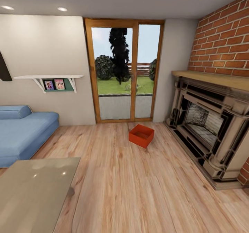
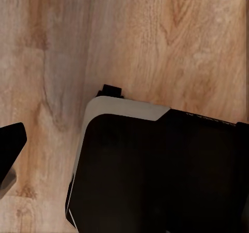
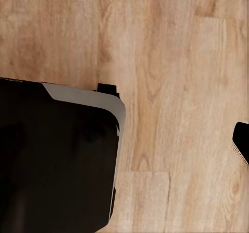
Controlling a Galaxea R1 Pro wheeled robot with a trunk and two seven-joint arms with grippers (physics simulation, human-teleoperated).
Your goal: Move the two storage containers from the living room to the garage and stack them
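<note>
From the head camera, one red-orange rectangular open-top storage container [image 1: 141, 135] sits on the living room's light wood plank floor [image 1: 145, 191], near the wood-framed glass door [image 1: 124, 74] and left of the red brick fireplace [image 1: 211, 129]; a blue sofa [image 1: 24, 132] stands far left. Both wrist views show the robot's black, grey-edged base [image 2: 155, 171] over planks; whether either gripper is parted or closed, I cannot tell.

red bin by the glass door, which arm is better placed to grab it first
Neither yet, it's too far. The storage container sits on the wood floor slightly right of the head view's centre, nearer the fireplace, so the right arm has a slight edge after driving closer.
</note>
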